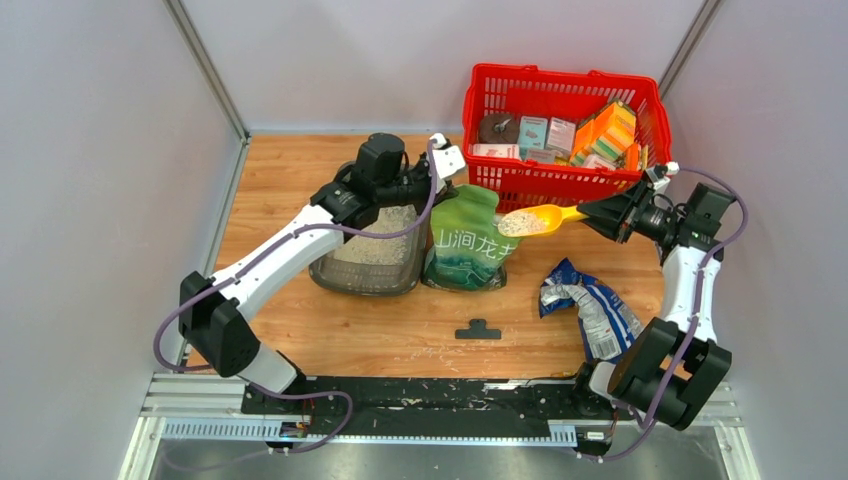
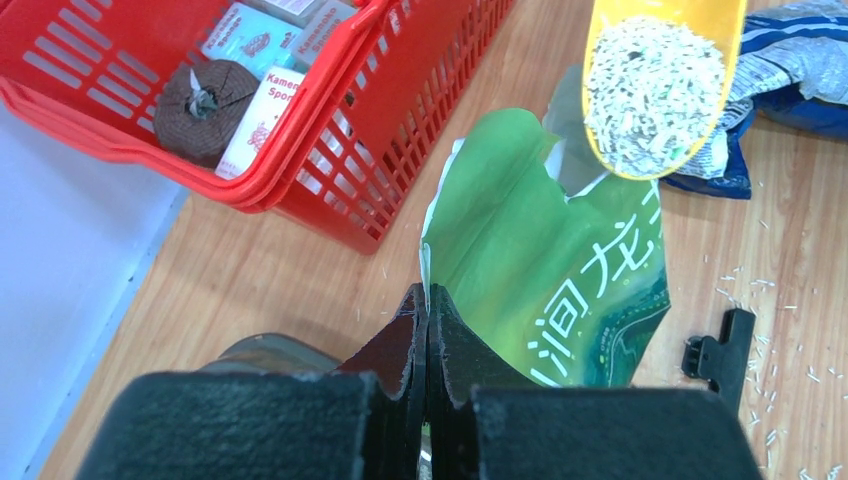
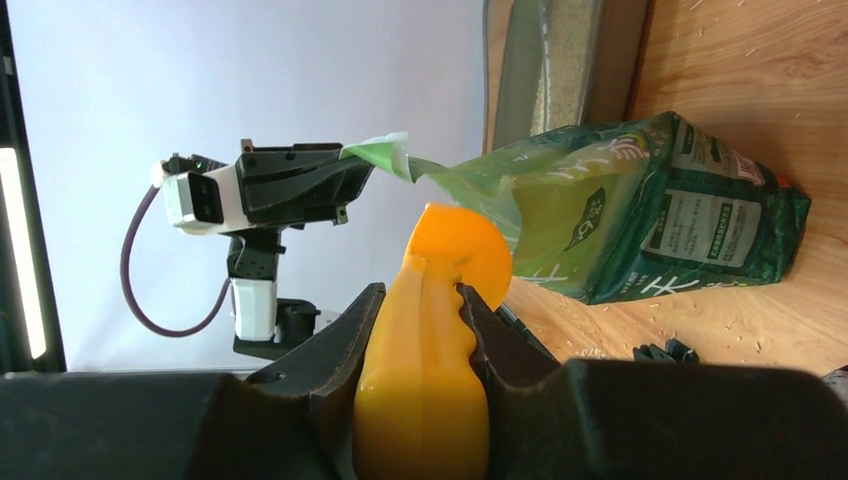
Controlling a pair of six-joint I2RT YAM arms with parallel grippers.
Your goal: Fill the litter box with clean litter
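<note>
Pointing left, scoop (image 1: 548, 215) of clean litter (image 1: 518, 224) lies crosswise in right tool (image 1: 588, 213).

Litter box (image 1: 365, 287) is reading dark grey, see-through. Clean litter (image 1: 372, 250) in it is showing pale beige-white, speckled. Scoop (image 1: 558, 213) is showing yellow-orange, with the same pale granules in it. Green bag (image 1: 465, 250) is carrying white characters over a darker teal landscape print. Basket (image 1: 560, 92) is showing red with slotted grid walls; boxes (image 1: 610, 130) inside are running orange, teal and white. Crumpled bag (image 1: 592, 310) is showing blue with silver-white stripes. Table (image 1: 400, 335) is showing light wood grain; clip (image 1: 478, 329) is reading black. Left arm (image 1: 285, 250) and right arm (image 1: 685, 280) are showing white links, black joints, purple cables.
</note>
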